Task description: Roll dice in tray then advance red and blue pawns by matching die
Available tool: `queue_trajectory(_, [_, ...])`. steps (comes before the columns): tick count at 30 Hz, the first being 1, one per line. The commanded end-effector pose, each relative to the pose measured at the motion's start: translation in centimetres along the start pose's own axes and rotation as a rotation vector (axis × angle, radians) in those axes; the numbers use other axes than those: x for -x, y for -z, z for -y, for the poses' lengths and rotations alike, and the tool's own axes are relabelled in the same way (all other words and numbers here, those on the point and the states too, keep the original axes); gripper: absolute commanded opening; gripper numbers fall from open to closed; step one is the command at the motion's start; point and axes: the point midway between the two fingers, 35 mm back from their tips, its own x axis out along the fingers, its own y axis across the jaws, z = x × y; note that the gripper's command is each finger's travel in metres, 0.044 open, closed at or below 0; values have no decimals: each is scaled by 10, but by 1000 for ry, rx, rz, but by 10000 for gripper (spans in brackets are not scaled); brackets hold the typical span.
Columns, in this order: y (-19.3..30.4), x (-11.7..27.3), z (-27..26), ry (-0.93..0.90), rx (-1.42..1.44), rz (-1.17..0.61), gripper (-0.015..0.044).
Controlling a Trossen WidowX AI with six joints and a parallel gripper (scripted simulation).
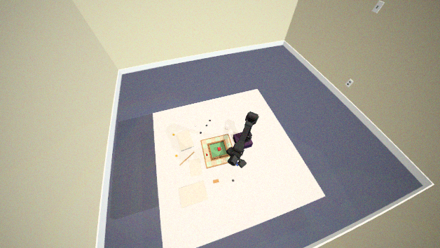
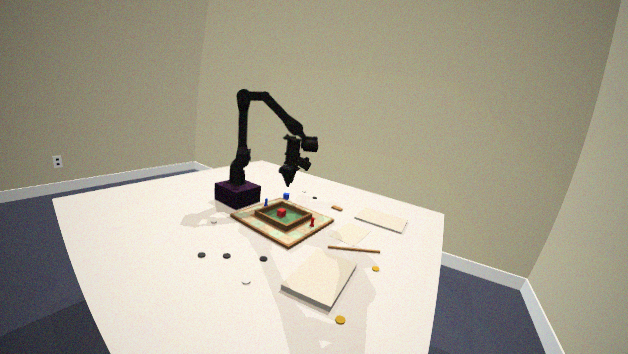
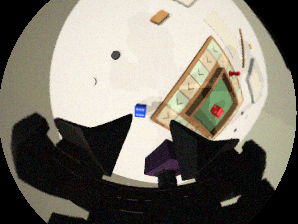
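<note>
My gripper (image 2: pixel 287 185) (image 3: pixel 152 119) is partly open and empty, above the table by the board's near corner. The blue die (image 2: pixel 286 196) (image 3: pixel 140 111) lies on the table outside the board, just beyond the fingertips in the wrist view. The red die (image 1: pixel 219 148) (image 2: pixel 281 212) (image 3: pixel 216 111) rests inside the green-floored tray (image 1: pixel 214 146) (image 3: pixel 204 94) on the board (image 2: pixel 300 235) (image 3: pixel 190 86). The red pawn (image 1: pixel 207 155) (image 2: pixel 312 222) (image 3: pixel 234 73) stands on the far track. The blue pawn (image 2: pixel 266 202) stands on the track near the arm's base, hidden in the wrist view. I cannot read the dice numbers surely.
An orange block (image 1: pixel 216 181) (image 2: pixel 337 208) (image 3: pixel 159 17) and a dark disc (image 1: pixel 232 180) (image 2: pixel 314 198) (image 3: pixel 115 55) lie beyond the blue die. A stick (image 2: pixel 354 249), a thick book (image 2: pixel 320 280) and a thinner one (image 2: pixel 381 220) lie past the board. The purple base (image 2: pixel 237 194) is beside it.
</note>
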Motion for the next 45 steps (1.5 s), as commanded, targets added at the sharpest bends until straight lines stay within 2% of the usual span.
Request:
queue_trajectory(1, [16, -6, -21, 9, 47, -13, 275])
queue_trajectory(15, [16, -37, -22, 9, 47, -13, 275])
queue_trajectory(41, [17, -70, -22, 9, 47, -13, 275])
queue_trajectory(45, [17, -70, -22, 9, 47, -13, 170])
